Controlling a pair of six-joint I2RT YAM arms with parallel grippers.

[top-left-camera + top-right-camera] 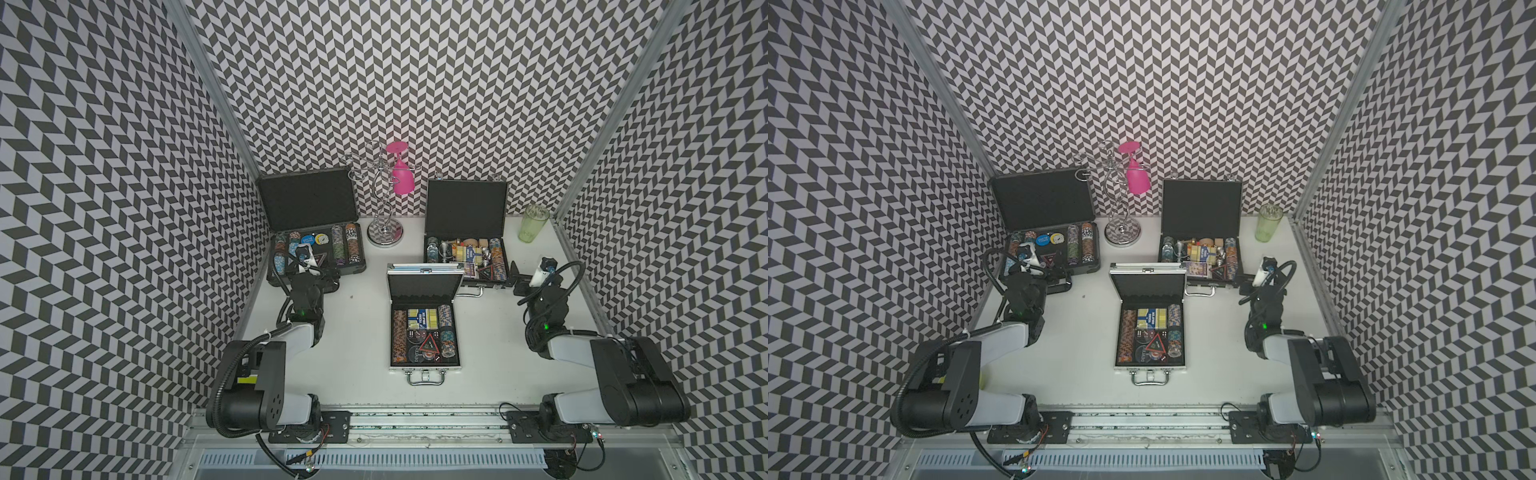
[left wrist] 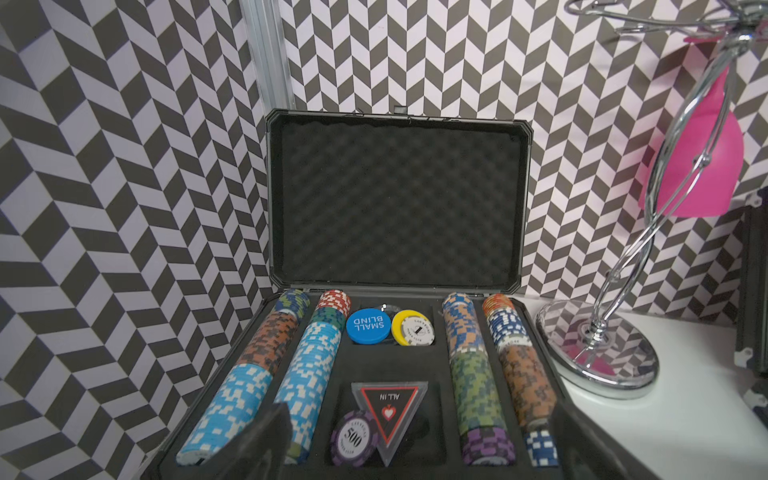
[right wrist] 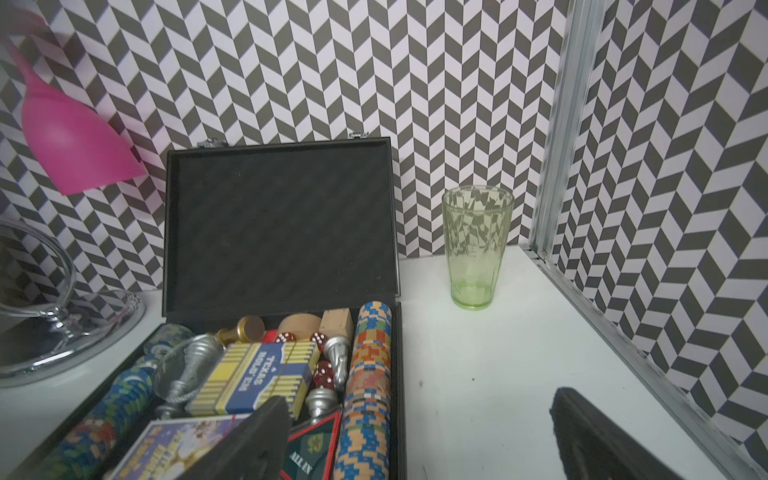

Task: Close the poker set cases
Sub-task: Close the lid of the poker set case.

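All three poker set cases stand open, lids up, chips showing. The large dark-grey case (image 1: 316, 253) (image 2: 395, 199) is at the back left. At the back right is the flat black case (image 1: 465, 249) (image 3: 278, 224), and the small silver case (image 1: 424, 328) lies in the middle. My left gripper (image 2: 419, 449) hovers open over the front edge of the dark-grey case, with nothing between its fingers (image 2: 257, 440). My right gripper (image 3: 419, 444) is open at the black case's front right corner, one finger over the case and one over the table.
A chrome glass stand (image 1: 384, 232) with a pink glass (image 1: 402, 178) hung upside down stands between the two back cases. A green tumbler (image 1: 533, 223) (image 3: 476, 249) sits in the back right corner. Patterned walls close in on three sides.
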